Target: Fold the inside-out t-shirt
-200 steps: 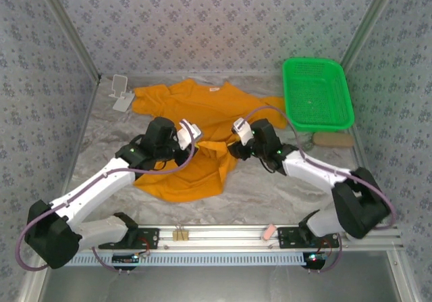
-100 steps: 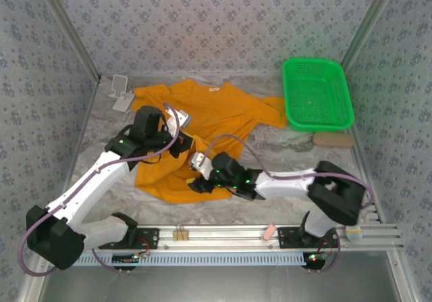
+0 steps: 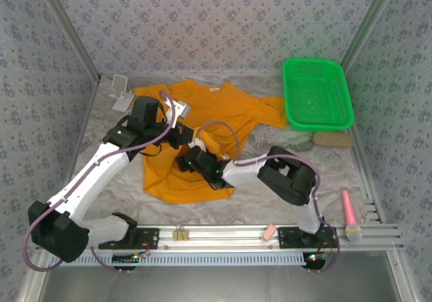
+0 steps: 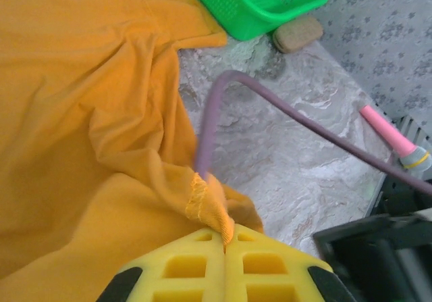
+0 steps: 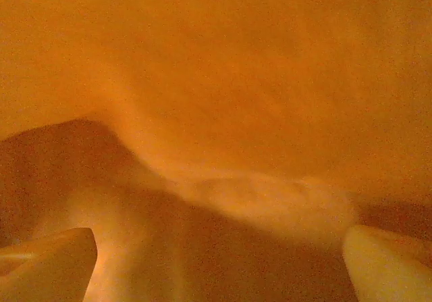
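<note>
Right pincer (image 5: 217, 251) slid left into rumpled orange t-shirt (image 3: 216, 109), gaping; left pincer (image 4: 225, 238) pinching hem.

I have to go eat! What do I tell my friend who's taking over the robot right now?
Left pincer: shut on a hem edge of the t-shirt.
Right pincer: open wide, pressed in among orange cloth, gripping nothing.
T-shirt: crumpled mid-table, neck tag toward the far wall, lower part bunched by the arms.
Done: no neat fold yet.
Left: smooth it flat, then fold.
</note>
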`<state>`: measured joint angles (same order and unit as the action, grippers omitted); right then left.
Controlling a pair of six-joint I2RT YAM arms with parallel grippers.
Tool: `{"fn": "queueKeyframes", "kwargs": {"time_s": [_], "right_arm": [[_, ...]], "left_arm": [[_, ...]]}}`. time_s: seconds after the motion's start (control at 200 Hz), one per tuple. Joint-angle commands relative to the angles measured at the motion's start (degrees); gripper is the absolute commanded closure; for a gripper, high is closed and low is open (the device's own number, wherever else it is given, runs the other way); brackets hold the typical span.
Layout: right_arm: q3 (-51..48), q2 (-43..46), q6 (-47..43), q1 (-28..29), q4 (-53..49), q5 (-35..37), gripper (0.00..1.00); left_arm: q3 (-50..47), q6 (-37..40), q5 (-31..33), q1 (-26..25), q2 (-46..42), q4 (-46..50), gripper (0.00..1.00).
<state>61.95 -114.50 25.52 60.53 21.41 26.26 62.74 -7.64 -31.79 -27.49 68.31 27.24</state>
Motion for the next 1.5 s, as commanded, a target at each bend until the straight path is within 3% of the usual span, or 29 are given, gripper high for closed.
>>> {"fn": "queueKeyframes", "kwargs": {"time_s": [0.0, 0.15, 0.195, 0.25, 0.335, 0.415, 0.475, 0.585, 0.725, 0.86, 1.02, 1.209, 1.309, 1.414, 1.494], "right_arm": [[1.9, -3.6, 6.0, -1.0, -4.2, 1.4, 0.07], [1.1, -6.5, 8.3, -1.8, -7.6, -0.8, 0.09], [0.3, -6.5, 8.7, -2.2, -7.6, -3.0, 0.15], [-1.9, -5.3, 8.9, -2.6, -6.2, -5.2, 0.27], [-7.2, -1.5, 6.8, -3.3, -1.9, -7.1, 0.66], [-12.7, 3.6, -0.2, -4.4, 3.1, -11.1, 0.83], [-17.4, 8.7, -10.8, -5.8, 7.5, -17.9, 1.0], [-23.7, 18.5, -24.6, -10.0, 8.9, -27.9, 1.0], [-27.6, 30.8, -32.9, -16.5, 5.8, -38.5, 1.0], [-29.0, 41.4, -39.4, -20.2, 2.7, -43.7, 1.0], [-29.4, 45.7, -42.0, -25.7, 2.3, -47.4, 1.0], [-29.2, 46.5, -43.2, -28.1, -4.2, -44.9, 1.0], [-30.6, 44.5, -41.9, -28.3, -5.4, -44.1, 1.0], [-31.4, 43.1, -41.7, -27.7, -6.1, -42.5, 1.0], [-31.5, 42.3, -41.6, -28.0, -7.2, -40.9, 0.99]], "left_arm": [[3.0, -1.5, -2.7, -0.2, -1.6, -1.0, 1.0], [4.5, -1.9, -1.5, 0.0, -1.7, -1.9, 1.0], [5.5, -1.5, -1.1, 0.0, -1.2, -1.3, 1.0], [6.9, -1.3, -0.3, 0.2, -0.4, -0.3, 1.0], [8.0, -0.7, 1.0, 0.7, 0.8, -0.4, 1.0], [8.9, -1.1, 2.2, 2.3, 2.2, -1.0, 1.0], [9.5, -2.9, 2.0, 4.5, 4.3, -1.3, 1.0], [10.3, -2.4, 1.9, 7.7, 9.9, -1.6, 1.0], [11.7, -2.0, 3.1, 11.9, 17.1, -2.3, 1.0], [11.9, -2.2, 9.0, 15.2, 23.7, -5.4, 1.0], [17.6, -0.1, 11.0, 17.0, 35.7, -2.9, 1.0], [18.7, 2.6, 16.1, 17.2, 39.7, 1.4, 0.86], [20.5, 4.3, 17.2, 17.1, 40.0, 8.9, 0.69], [14.9, 1.8, 12.2, 15.7, 33.4, 8.2, 0.62], [8.8, -4.9, -0.2, 14.4, 26.5, 1.6, 0.56]]}}
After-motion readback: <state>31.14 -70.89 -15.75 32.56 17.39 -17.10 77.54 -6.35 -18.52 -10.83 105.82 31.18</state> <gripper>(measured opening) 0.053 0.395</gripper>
